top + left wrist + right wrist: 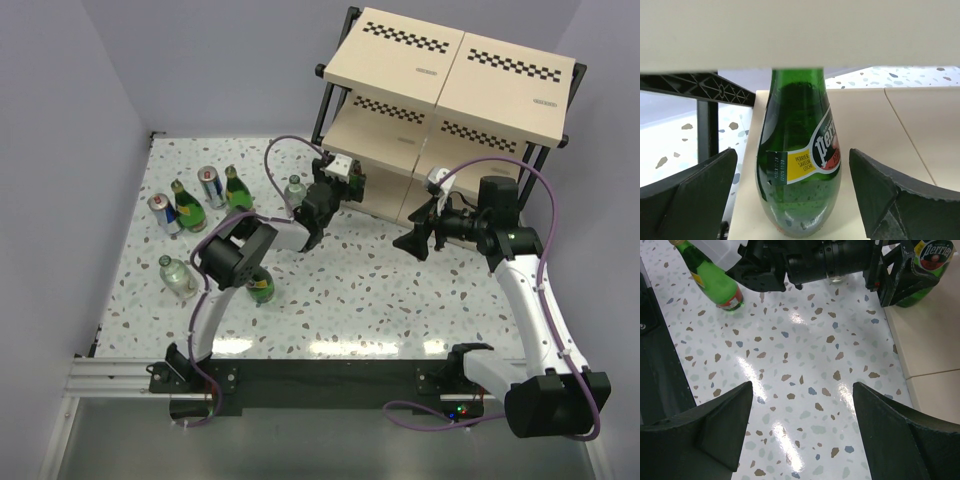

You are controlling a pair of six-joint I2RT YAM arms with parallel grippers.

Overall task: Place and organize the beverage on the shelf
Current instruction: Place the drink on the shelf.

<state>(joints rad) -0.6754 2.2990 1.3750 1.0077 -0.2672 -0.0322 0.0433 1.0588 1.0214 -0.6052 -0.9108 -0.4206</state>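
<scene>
A green glass bottle (pixel 795 130) with a yellow-red label stands upright on the shelf's (pixel 450 70) lowest beige board (pixel 880 130). My left gripper (pixel 792 167) is open around it, with a gap on both sides. In the top view the left gripper (pixel 352 188) reaches under the shelf. The right wrist view shows that bottle (pixel 929 265) beside the left fingers (pixel 892 282). My right gripper (pixel 415 240) is open and empty above the table (pixel 802 385).
On the table's left stand two slim cans (pixel 162 212) (pixel 211 185), green bottles (pixel 188 205) (pixel 237 188) (pixel 260 285) and clear bottles (pixel 178 275) (pixel 294 190). The left arm's elbow (pixel 235 260) hangs over the nearest green bottle. A shelf post (pixel 706 130) stands left of the placed bottle.
</scene>
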